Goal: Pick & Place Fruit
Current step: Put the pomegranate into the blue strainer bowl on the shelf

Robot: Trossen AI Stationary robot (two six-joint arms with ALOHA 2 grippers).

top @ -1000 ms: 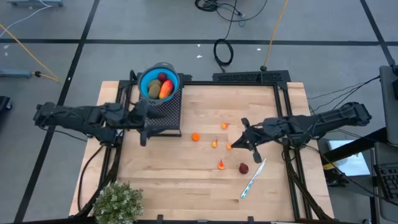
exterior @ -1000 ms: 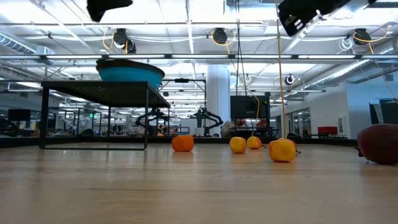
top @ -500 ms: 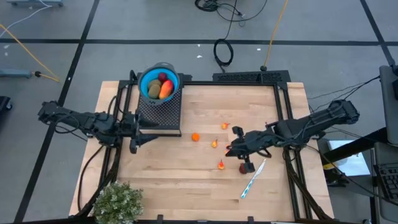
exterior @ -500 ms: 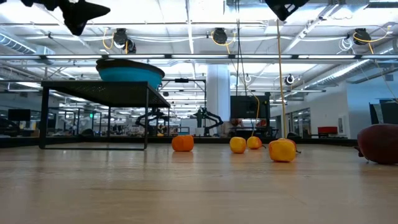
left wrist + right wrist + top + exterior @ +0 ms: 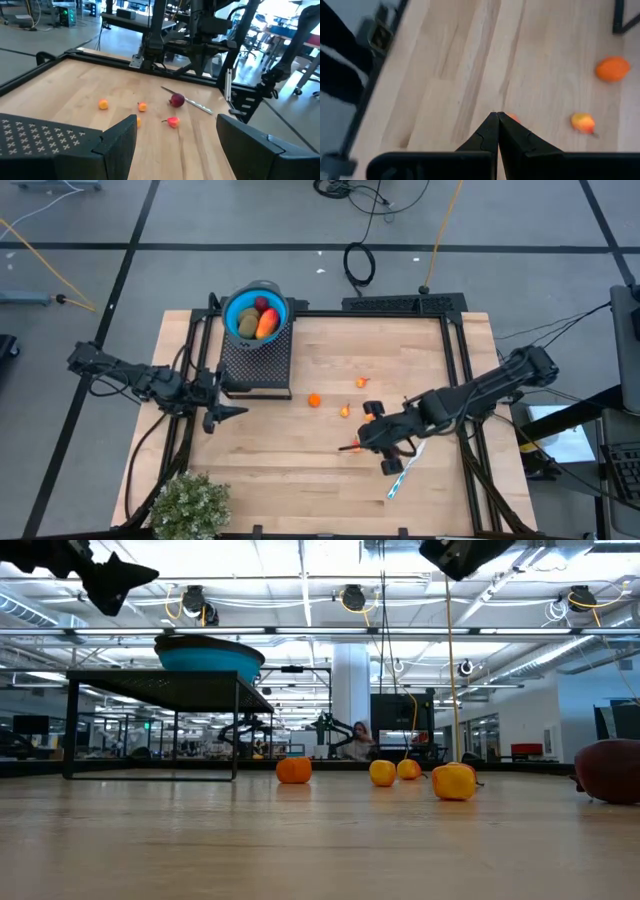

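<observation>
A blue bowl sits on a black mesh rack and holds a red-orange piece, a brown-green oval and a dark red ball. Several tiny orange bits lie on the wooden table. A dark red ball rests beside the pen; the right arm hides it from above. My right gripper is shut and hangs above the table over one orange bit. My left gripper is open, just off the rack's near left corner, holding nothing.
A white-and-blue pen lies under the right arm's wrist. A bushy green plant stands at the near left corner. Black frame rails border the table. Bare wood lies between the rack and the plant.
My right gripper has moved toward the table's near edge and leftward, from beside the middle orange bits to over the nearest one. My left gripper has drawn back from the rack's front toward the left and near edges. The fruit has stayed in place.
</observation>
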